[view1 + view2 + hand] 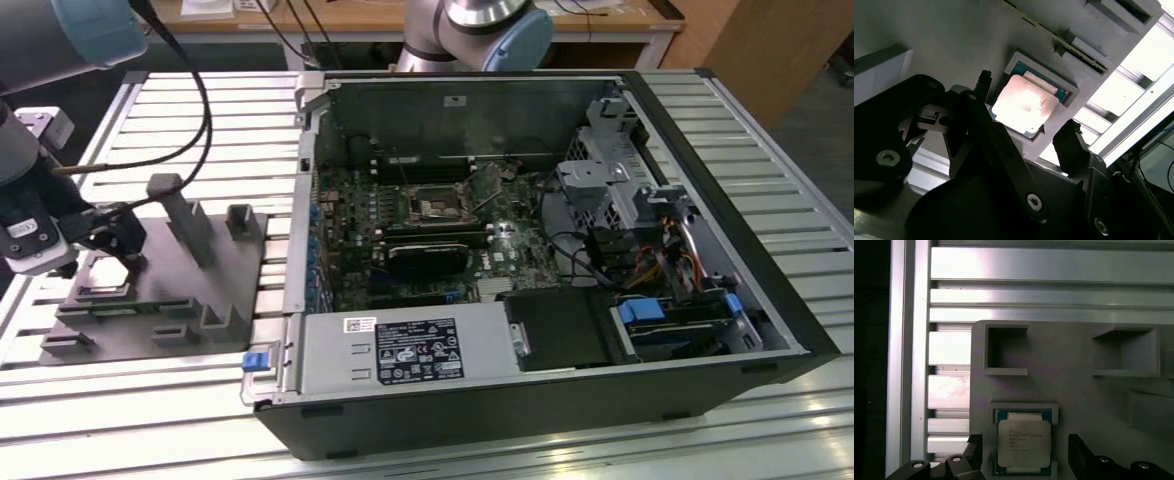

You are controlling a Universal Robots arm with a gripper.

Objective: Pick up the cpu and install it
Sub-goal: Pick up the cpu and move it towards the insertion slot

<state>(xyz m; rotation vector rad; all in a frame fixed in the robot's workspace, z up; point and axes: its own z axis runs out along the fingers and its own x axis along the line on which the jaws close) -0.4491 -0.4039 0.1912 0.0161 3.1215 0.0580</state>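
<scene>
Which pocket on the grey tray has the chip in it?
The shallow framed pocket holding the silvery cpu, between the open jaws; both box-shaped pockets are empty.

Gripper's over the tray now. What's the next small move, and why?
Probably lower straight down: the gripper is open, with its fingers on either side of the cpu, which lies flat in its recess in the grey tray and is not yet gripped.

Open computer case (534,415) beside grey tray (167,275) on slatted table (214,120)
</scene>
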